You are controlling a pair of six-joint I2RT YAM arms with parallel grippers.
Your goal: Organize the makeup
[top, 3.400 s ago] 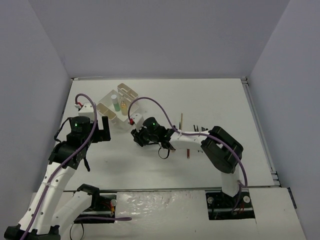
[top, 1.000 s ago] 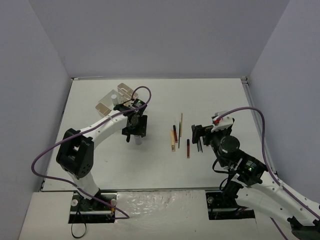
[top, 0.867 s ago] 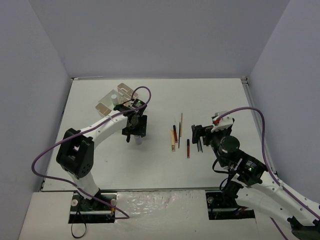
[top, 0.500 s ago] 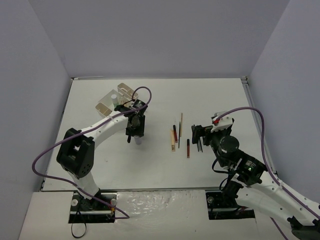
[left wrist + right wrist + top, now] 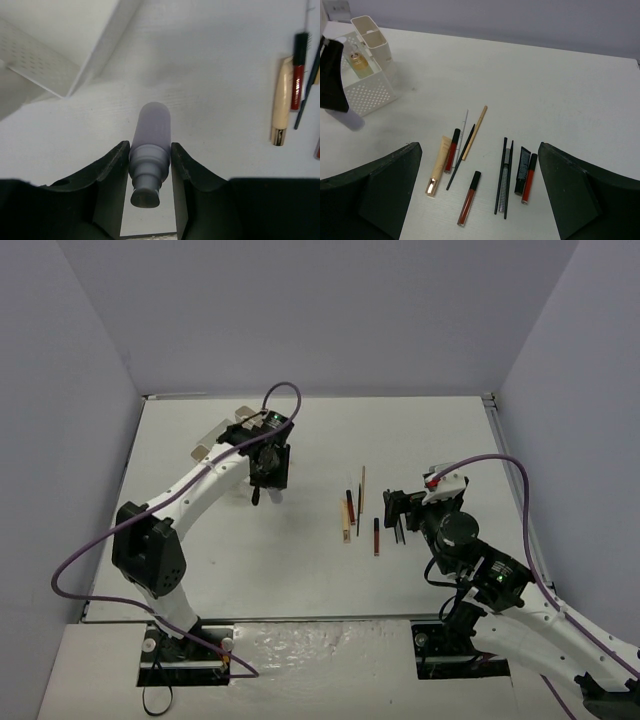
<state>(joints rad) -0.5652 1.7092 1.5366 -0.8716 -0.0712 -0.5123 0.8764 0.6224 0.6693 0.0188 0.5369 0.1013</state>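
Here, the white box stands toward the table's 10 o'clock corner, a gold bottle inside; at its 4 o'clock the left gripper pinches the grey-lilac bottle. Bare table separates it from the sticks; at their 3 o'clock hangs the right gripper, jaws spread
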